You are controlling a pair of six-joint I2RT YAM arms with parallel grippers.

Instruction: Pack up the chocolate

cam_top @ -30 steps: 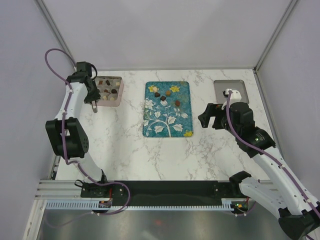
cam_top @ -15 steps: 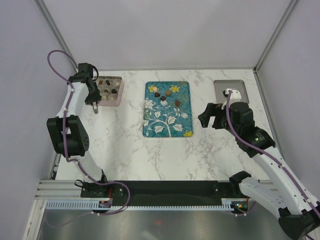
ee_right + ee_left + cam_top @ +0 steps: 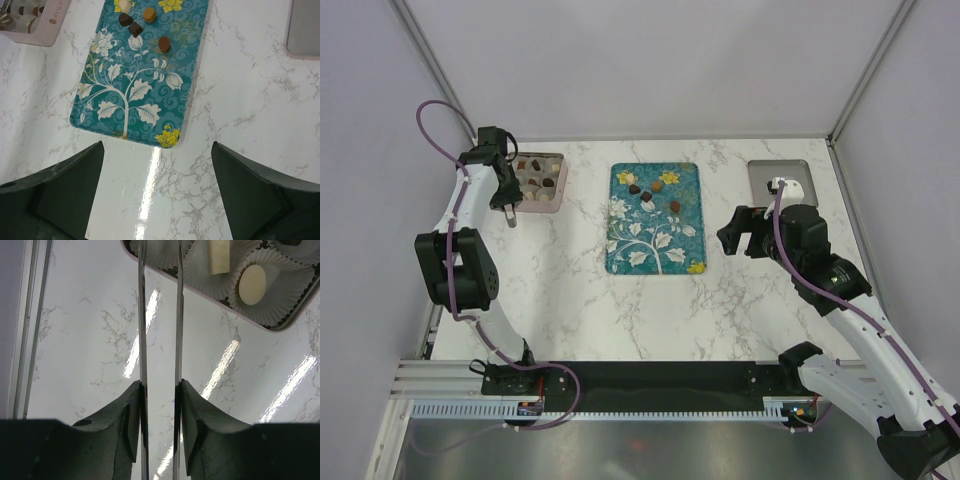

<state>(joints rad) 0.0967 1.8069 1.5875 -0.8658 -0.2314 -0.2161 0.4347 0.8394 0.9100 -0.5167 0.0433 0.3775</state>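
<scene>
Your left gripper is clamping the tongs narrow at the box edge, tips cropped, seemingly empty; right gripper is gaping wide.

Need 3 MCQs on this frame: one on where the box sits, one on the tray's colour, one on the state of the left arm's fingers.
1. Seen from the top camera, the pink box sits where relative to the tray?
A. to its left
B. to its right
C. on top of it

2. The tray's background colour is
A. red
B. teal
C. black

3. The left arm's fingers are
A. spread wide and empty
B. shut on thin metal tongs
C. shut on a spoon

Answers:
1 A: the box is at the far left and the tray is mid-table.
2 B: it has a teal ground with white leaves.
3 B: the left wrist view shows two metal blades pinched between the fingers.
</scene>
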